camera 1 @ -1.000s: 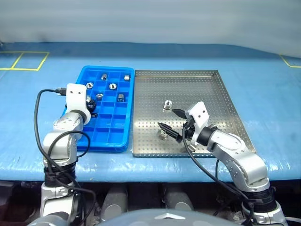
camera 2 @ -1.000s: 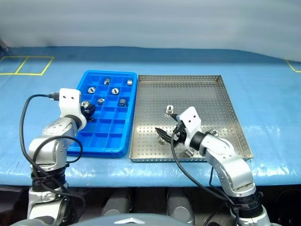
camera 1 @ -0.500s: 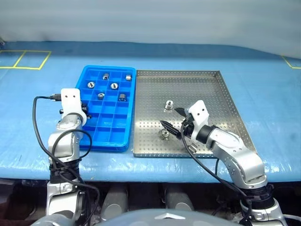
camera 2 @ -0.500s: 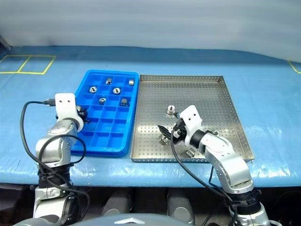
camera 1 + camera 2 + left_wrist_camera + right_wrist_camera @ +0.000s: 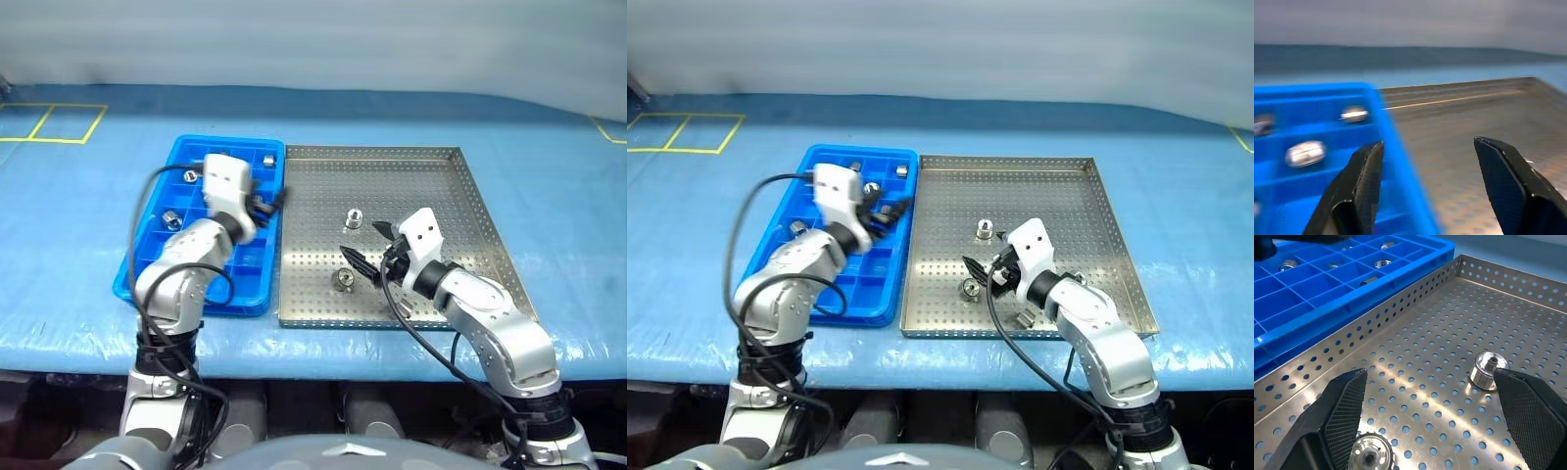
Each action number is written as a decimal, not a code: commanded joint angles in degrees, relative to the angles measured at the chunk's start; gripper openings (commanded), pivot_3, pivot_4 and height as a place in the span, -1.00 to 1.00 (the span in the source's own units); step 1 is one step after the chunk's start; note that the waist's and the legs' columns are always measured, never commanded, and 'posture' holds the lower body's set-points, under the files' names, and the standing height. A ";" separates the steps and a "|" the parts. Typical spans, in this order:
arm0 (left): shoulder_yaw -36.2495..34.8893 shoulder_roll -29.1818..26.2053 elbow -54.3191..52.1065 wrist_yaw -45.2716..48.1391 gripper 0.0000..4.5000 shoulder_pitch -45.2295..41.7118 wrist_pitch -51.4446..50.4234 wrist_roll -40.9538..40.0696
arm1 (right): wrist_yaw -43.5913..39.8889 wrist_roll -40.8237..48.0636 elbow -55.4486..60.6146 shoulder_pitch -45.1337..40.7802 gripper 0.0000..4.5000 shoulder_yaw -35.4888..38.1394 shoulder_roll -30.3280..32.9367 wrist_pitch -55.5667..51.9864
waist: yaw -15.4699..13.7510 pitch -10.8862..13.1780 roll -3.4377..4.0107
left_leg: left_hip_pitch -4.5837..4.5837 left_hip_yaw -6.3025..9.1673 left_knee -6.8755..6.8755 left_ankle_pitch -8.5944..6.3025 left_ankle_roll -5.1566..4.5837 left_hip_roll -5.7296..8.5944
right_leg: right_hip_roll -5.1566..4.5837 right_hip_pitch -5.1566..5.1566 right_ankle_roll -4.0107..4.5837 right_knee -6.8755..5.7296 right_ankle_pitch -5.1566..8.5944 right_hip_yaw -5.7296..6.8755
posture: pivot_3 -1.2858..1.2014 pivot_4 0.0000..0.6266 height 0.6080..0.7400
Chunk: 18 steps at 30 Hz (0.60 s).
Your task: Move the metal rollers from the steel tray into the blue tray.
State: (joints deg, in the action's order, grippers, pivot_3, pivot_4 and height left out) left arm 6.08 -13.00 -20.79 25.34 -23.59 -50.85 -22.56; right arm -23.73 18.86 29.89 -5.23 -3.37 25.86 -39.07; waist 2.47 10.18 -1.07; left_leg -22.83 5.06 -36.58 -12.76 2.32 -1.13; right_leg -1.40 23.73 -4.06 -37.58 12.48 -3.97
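Black fingers on your left tool (image 5: 266,203) stand apart, empty, over the blue tray (image 5: 150,257) near its edge against the steel tray (image 5: 446,201). Your right tool (image 5: 368,248) is spread wide above two metal rollers (image 5: 344,279) lying on the perforated floor. Other rollers sit in blue compartments.

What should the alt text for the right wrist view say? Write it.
The right gripper is open over the steel tray, its two black fingers flanking two metal rollers: the near roller and the far roller. The blue tray beside it holds more rollers.
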 commanded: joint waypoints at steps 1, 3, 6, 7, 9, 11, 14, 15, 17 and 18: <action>9.07 -5.69 0.59 7.60 0.42 -0.63 -1.95 0.25 | 2.12 -0.81 3.50 1.22 0.93 4.67 1.48 -0.96 | 1.11 -0.01 0.02 | 0.07 -0.02 0.02 0.00 0.00 -0.01 | 0.01 -0.01 0.03 -0.05 0.02 -0.02 | -0.02 -0.52 1.00; 13.33 -7.45 2.81 9.00 0.42 -1.51 -1.13 2.09 | 2.98 -1.10 3.60 2.21 0.93 6.42 1.81 -1.30 | 1.72 -0.01 0.01 | 0.14 -0.02 0.01 0.00 0.00 -0.03 | 0.05 0.00 0.36 -0.13 0.21 -0.03 | -0.04 -0.52 1.00; 17.60 -9.11 6.17 9.72 0.42 -3.04 0.88 5.66 | 4.69 -1.82 3.29 3.46 0.93 8.12 1.71 -2.23 | 2.24 -0.01 0.01 | 0.16 -0.04 -0.06 0.00 -0.01 -0.03 | 0.06 -0.01 0.38 -0.19 0.23 -0.06 | -0.06 -0.52 1.00; 18.55 -9.24 7.12 10.26 0.42 -3.37 1.46 6.32 | 4.97 -1.80 3.49 3.91 0.93 8.49 1.52 -2.26 | 2.37 -0.01 0.01 | 0.14 -0.05 -0.11 0.00 -0.01 -0.03 | 0.06 -0.01 0.38 -0.19 0.23 -0.06 | -0.06 -0.52 1.00; 19.60 -9.00 8.58 11.22 0.42 -3.73 2.12 6.84 | 5.15 -1.74 4.09 4.55 0.93 8.50 1.18 -2.18 | 2.63 -0.01 0.01 | 0.12 -0.08 -0.14 0.00 -0.02 -0.03 | 0.05 -0.01 0.37 -0.17 0.22 -0.10 | -0.07 -0.52 1.00; 21.62 -8.75 10.48 11.15 0.42 -4.16 2.75 8.84 | 5.52 -1.79 4.60 5.09 0.93 8.02 0.66 -2.04 | 2.83 -0.01 0.01 | 0.11 -0.11 -0.14 -0.02 -0.04 -0.02 | 0.04 0.00 0.37 -0.16 0.22 -0.13 | -0.08 -0.52 1.00; 23.64 -7.93 13.14 10.60 0.42 -4.26 3.20 11.31 | 5.90 -1.92 5.15 5.48 0.93 7.66 -0.17 -1.53 | 2.98 -0.01 0.01 | 0.11 -0.11 -0.14 -0.02 -0.05 -0.02 | 0.05 0.00 0.36 -0.16 0.22 -0.13 | -0.09 -0.52 1.00; 24.19 -7.71 13.84 10.63 0.42 -4.19 3.45 11.97 | 5.98 -2.01 5.24 5.50 0.93 7.60 -0.32 -1.45 | 3.00 -0.01 0.01 | 0.11 -0.10 -0.13 -0.02 -0.05 -0.02 | 0.05 0.00 0.36 -0.15 0.22 -0.14 | -0.09 -0.52 1.00; 24.06 -6.36 15.32 10.00 0.42 -3.95 3.37 12.60 | 6.07 -2.20 5.27 5.43 0.93 7.52 -0.52 -1.32 | 2.99 -0.02 0.04 | 0.12 -0.10 -0.16 -0.03 -0.06 -0.03 | 0.05 -0.02 0.35 -0.16 0.21 -0.13 | -0.09 -0.52 1.00; 23.80 -5.72 15.75 9.54 0.26 -3.87 3.39 12.89 | 6.05 -2.28 5.26 5.41 0.93 7.49 -0.62 -1.27 | 2.99 -0.02 0.04 | 0.13 -0.11 -0.20 -0.03 -0.06 -0.02 | 0.04 -0.04 0.35 -0.16 0.21 -0.14 | -0.08 -0.52 1.00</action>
State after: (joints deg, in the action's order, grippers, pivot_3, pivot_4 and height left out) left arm 29.55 -19.36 -6.21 35.40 -27.54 -47.71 -10.47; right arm -18.22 16.80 32.65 0.47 3.64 25.28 -41.66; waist 5.46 10.15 -1.03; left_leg -22.71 4.95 -36.82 -12.79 2.26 -1.16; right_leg -1.36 23.68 -3.72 -37.75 12.68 -4.11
